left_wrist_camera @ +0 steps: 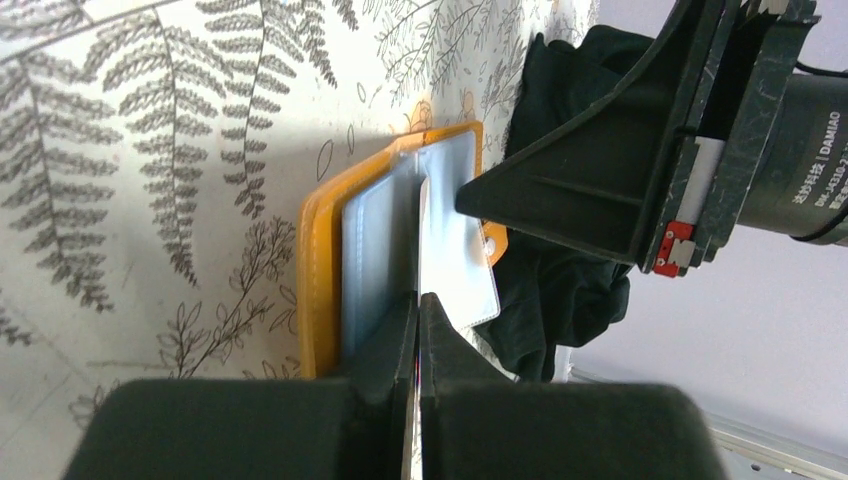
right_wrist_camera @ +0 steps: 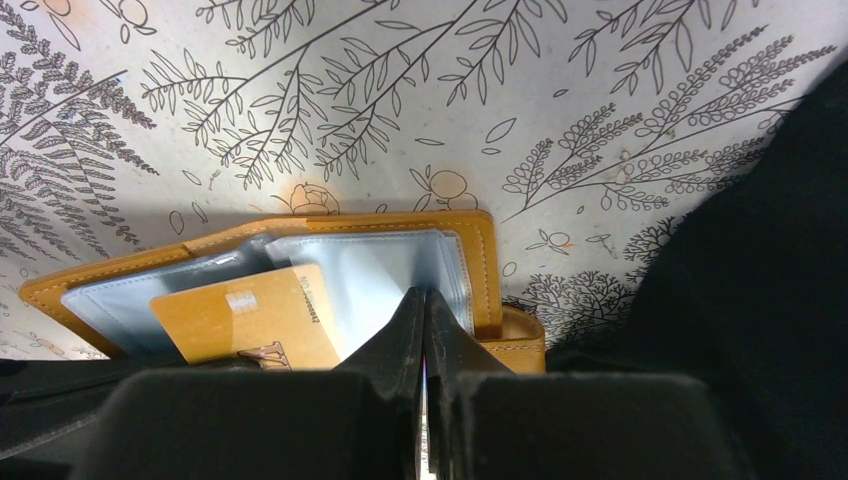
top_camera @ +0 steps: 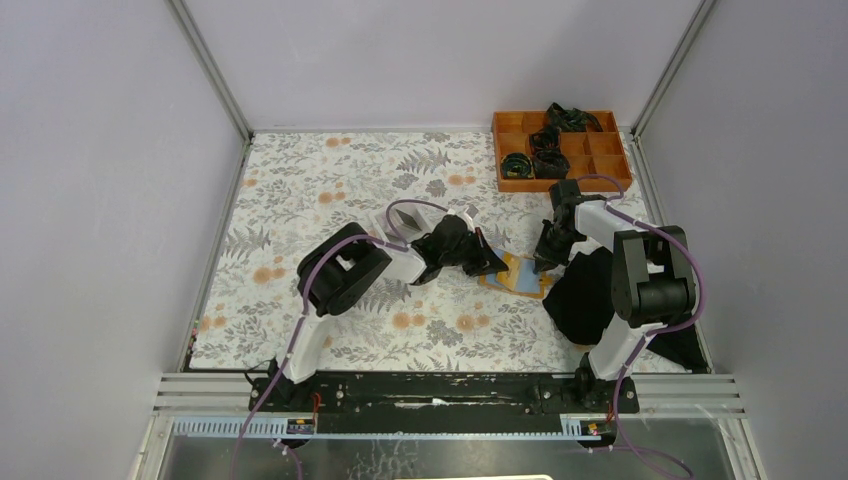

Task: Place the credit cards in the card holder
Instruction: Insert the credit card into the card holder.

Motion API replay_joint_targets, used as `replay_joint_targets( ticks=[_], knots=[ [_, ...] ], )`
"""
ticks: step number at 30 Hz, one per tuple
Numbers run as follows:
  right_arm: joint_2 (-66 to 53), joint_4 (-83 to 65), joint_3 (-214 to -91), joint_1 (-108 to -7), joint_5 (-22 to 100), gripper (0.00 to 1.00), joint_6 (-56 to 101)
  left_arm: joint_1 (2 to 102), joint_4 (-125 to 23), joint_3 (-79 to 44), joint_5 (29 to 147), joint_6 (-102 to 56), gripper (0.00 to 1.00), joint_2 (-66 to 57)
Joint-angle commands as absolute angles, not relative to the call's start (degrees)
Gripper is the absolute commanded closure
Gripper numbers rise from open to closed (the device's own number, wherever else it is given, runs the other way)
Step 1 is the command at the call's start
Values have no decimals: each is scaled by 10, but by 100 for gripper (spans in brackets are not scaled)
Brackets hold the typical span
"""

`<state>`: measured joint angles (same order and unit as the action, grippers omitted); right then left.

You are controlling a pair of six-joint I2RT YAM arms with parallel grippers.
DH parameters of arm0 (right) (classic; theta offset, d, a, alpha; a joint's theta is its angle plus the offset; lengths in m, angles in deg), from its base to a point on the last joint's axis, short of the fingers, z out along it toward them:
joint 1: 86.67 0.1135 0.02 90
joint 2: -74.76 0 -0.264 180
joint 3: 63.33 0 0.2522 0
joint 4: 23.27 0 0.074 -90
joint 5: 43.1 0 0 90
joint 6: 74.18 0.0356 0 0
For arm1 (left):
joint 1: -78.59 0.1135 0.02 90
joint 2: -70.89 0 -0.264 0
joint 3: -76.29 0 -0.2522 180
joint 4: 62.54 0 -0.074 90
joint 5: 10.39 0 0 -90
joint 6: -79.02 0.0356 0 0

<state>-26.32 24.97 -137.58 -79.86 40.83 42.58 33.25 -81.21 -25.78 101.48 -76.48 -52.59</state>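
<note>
The card holder (top_camera: pixel 522 277) lies open on the patterned table, with an orange rim (left_wrist_camera: pixel 313 270) and pale sleeves (right_wrist_camera: pixel 380 270). My left gripper (top_camera: pixel 496 266) is shut on a gold-tan credit card (right_wrist_camera: pixel 250 318). That card is seen edge-on in the left wrist view (left_wrist_camera: pixel 421 230) and rests slanted over the holder's sleeves. My right gripper (top_camera: pixel 544 262) is shut with its tips (right_wrist_camera: pixel 425 296) pinching a pale sleeve leaf (left_wrist_camera: pixel 455 260) near the holder's right edge. It also shows in the left wrist view (left_wrist_camera: pixel 600 170). No other cards are in view.
A black cloth (top_camera: pixel 590 292) lies right of the holder, under the right arm; it also shows in the wrist views (left_wrist_camera: pixel 560 290) (right_wrist_camera: pixel 760 250). An orange compartment tray (top_camera: pixel 610 165) with dark items stands at the back right. Walls enclose the table.
</note>
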Motion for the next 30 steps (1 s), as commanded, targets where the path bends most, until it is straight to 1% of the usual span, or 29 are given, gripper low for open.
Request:
replay_joint_targets(
  ticks=[1,30],
  knots=[
    [-301,233,-1360,-792,447,100,417,330,-836,-230,1012,-764,100,-547],
    [-305,236,-1356,-792,448,100,413,319,-892,-258,949,-776,100,-564]
  ],
)
